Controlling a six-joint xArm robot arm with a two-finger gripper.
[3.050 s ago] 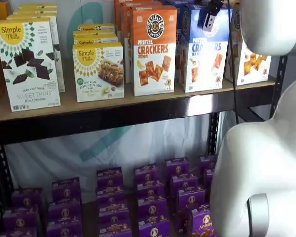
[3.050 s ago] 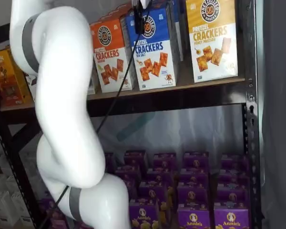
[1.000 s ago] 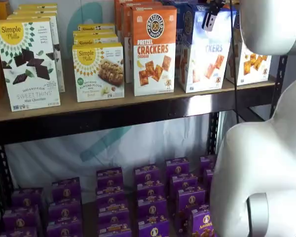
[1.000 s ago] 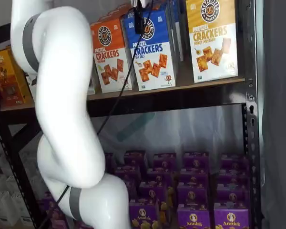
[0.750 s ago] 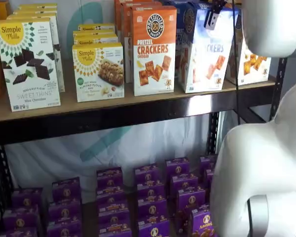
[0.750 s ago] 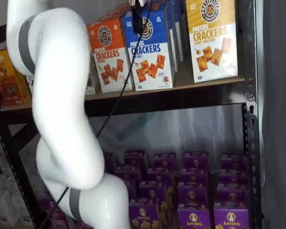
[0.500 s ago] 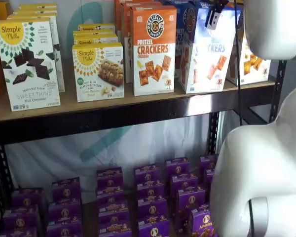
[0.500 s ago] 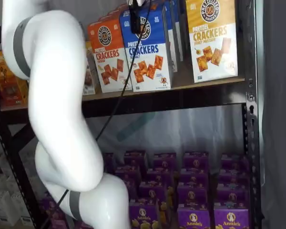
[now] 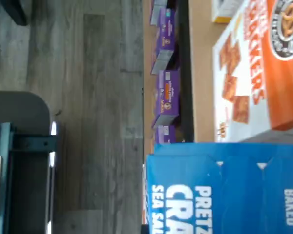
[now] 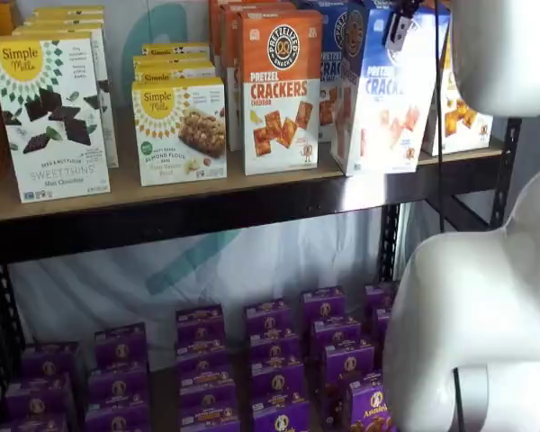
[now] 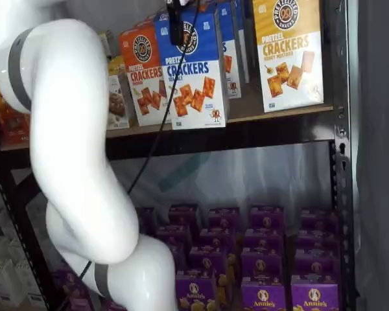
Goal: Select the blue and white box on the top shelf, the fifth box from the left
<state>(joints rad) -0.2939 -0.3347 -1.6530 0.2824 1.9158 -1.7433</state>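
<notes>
Gripper (image 11: 176,23): black fingers clamped on top of the blue and white box (image 11: 193,71), no gap visible. Box: tilted, base at front lip of the top shelf (image 10: 252,184) (overhanging the beam), just right of orange cheddar box (image 10: 281,90). Open air in front; yellow cracker box (image 11: 288,52) well apart, right.

We see even, fairly bright indoor light in both shelf views. Glare washes the glossy front of the tall blue and white cardboard box (image 10: 384,99), blurring its lettering. Under the light-tan wooden top shelf (image 10: 189,183) lies shadow. The wrist view is soft.
</notes>
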